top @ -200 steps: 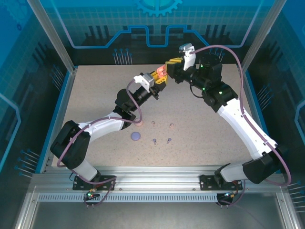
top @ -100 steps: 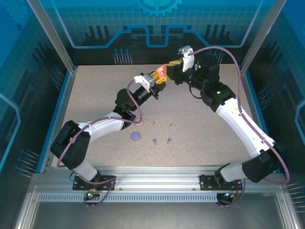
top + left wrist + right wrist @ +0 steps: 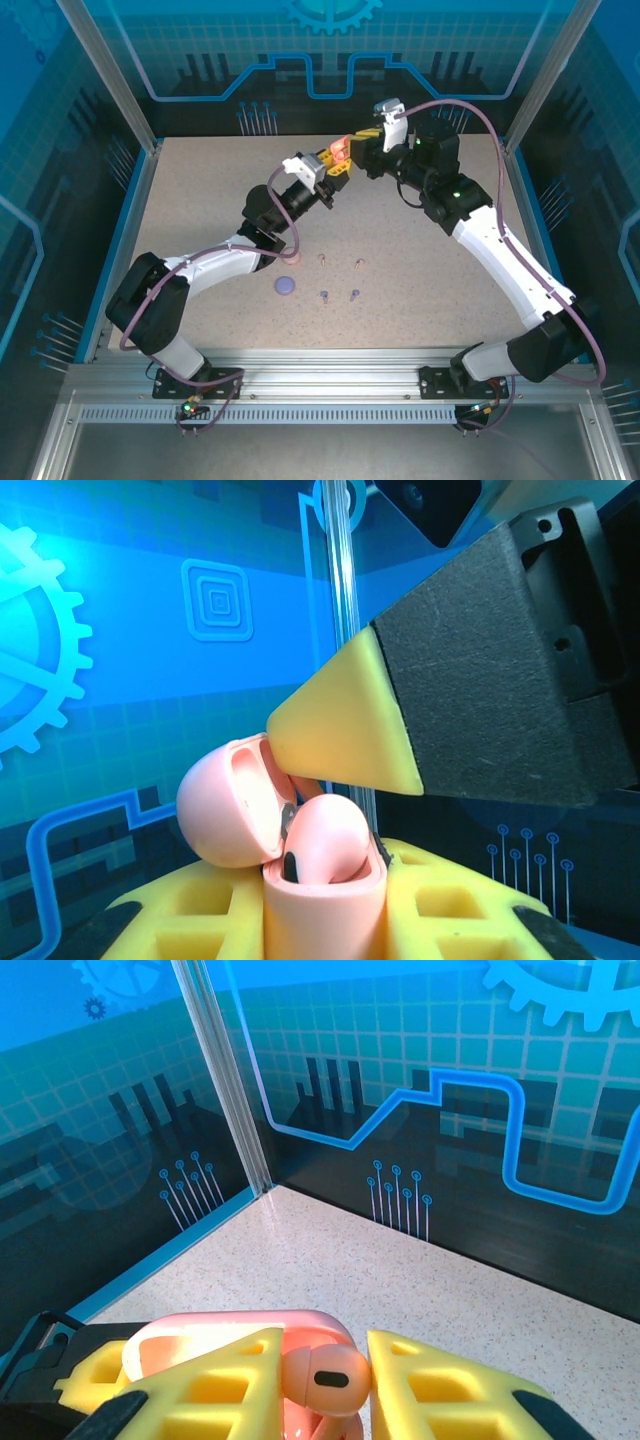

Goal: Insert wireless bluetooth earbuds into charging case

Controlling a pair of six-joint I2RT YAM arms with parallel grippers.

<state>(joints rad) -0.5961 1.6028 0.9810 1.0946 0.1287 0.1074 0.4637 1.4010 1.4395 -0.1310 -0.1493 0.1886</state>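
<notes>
My left gripper [image 3: 334, 163] [image 3: 320, 915] is raised over the far middle of the table, shut on a coral charging case [image 3: 340, 151] [image 3: 322, 905] with its lid [image 3: 225, 805] hinged open. A coral earbud [image 3: 327, 842] sits in the case's mouth. My right gripper [image 3: 354, 143] [image 3: 325, 1385] meets it from the right, shut on a coral earbud [image 3: 327, 1380] right over the case [image 3: 235, 1335]; one of its yellow fingertips [image 3: 340, 730] hangs just above the case opening. Two pale pink earbuds [image 3: 322, 259] [image 3: 361, 263] and two purple ones [image 3: 325, 295] [image 3: 354, 294] lie on the table.
A purple case [image 3: 287, 285] lies on the table beside the left forearm. Glass walls with a metal post [image 3: 225, 1070] close off the table's far side. The speckled tabletop [image 3: 430, 290] stretches out on the right.
My right gripper has come down slightly toward the case with the coral earbud. The left arm has not moved.
</notes>
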